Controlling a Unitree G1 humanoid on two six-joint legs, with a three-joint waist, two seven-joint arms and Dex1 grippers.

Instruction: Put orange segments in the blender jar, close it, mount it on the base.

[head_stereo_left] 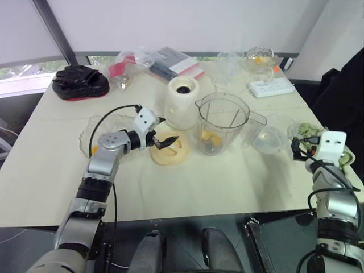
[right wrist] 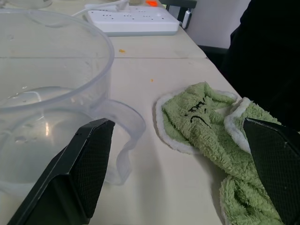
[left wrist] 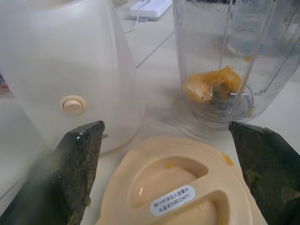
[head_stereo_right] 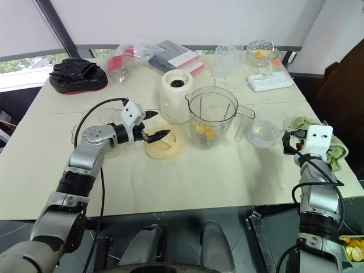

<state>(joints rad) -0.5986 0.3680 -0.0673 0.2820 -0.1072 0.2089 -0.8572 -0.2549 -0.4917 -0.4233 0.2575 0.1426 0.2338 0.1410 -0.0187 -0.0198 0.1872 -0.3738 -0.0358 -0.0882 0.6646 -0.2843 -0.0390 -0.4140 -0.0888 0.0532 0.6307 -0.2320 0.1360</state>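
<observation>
left eye view: the blender jar (head_stereo_left: 220, 124) stands mid-counter (head_stereo_left: 187, 182) beside the base (head_stereo_left: 182, 102), orange segments (left wrist: 211, 84) inside. the left end effector (head_stereo_left: 165, 140), open over the lid (head_stereo_left: 169, 149), could slip off its shallow rim; the right end effector (head_stereo_right: 291, 143) is open.

The blender jar (head_stereo_left: 222, 122), a tall clear pitcher with a side handle, stands upright and uncovered on the worktop. The orange segments (left wrist: 211, 84) lie at its bottom beside the blade. The base (head_stereo_left: 182, 101), cream-white, stands upright just left of the jar.
</observation>
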